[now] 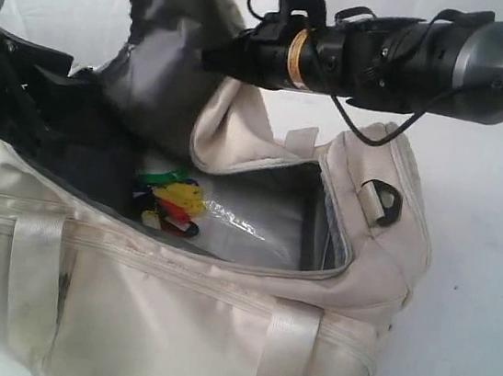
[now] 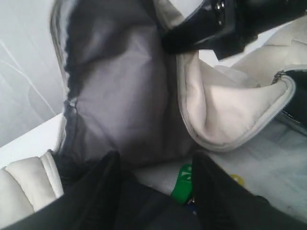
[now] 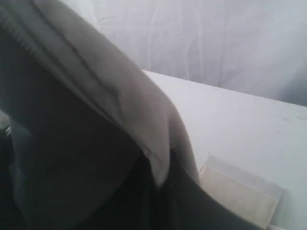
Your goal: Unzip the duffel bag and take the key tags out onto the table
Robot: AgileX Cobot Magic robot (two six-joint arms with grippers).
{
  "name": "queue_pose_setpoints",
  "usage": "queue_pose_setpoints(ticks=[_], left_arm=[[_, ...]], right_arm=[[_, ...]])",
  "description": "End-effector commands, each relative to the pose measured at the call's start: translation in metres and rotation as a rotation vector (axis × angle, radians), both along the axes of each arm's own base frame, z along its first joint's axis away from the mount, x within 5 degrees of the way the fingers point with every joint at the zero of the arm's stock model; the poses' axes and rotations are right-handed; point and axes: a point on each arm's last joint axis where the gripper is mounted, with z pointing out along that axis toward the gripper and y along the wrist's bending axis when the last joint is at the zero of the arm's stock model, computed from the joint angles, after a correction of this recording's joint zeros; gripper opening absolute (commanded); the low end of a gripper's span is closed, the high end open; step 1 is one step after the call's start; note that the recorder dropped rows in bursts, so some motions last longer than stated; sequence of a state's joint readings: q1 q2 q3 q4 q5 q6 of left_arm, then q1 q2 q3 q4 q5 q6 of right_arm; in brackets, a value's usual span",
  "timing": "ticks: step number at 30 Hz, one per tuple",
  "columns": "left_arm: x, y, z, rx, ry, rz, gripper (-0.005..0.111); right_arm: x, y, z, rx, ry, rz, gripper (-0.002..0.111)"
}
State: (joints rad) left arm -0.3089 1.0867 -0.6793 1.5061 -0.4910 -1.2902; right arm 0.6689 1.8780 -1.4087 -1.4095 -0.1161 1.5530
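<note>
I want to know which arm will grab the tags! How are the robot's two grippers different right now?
The left gripper has its fingers spread apart and empty; the right gripper is pinched shut on the duffel bag, gripping its flap. The left gripper points mostly sideways at the bag's left end, to the left of the key tags; the right gripper is up high, holding the flap lifted. Both are black and at the same bag.
</note>
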Motion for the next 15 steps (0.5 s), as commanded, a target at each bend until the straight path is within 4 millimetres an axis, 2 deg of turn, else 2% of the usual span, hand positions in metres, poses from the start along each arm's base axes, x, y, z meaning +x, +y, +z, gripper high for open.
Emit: queue_pose_setpoints(ticks=[1,4,8,15], left_arm=[[-0.004,-0.001,-0.002,0.025,0.019,-0.024,0.051],[-0.008,0.000,-0.014,0.040,0.060,-0.031,0.051],[-0.015,0.000,-0.032,0.052,0.114,-0.052,0.051],[-0.024,0.003,-0.053,0.102,0.172,-0.071,0.051]], right_arm=[[0.021,-0.025,0.009,0.181,0.131,-0.202,0.000],[0.032,-0.041,0.010,0.307,0.222,-0.297,0.000],[0.041,-0.053,0.008,0.420,0.303,-0.325,0.000],[0.045,-0.048,-0.005,0.436,0.351,-0.308,0.001]])
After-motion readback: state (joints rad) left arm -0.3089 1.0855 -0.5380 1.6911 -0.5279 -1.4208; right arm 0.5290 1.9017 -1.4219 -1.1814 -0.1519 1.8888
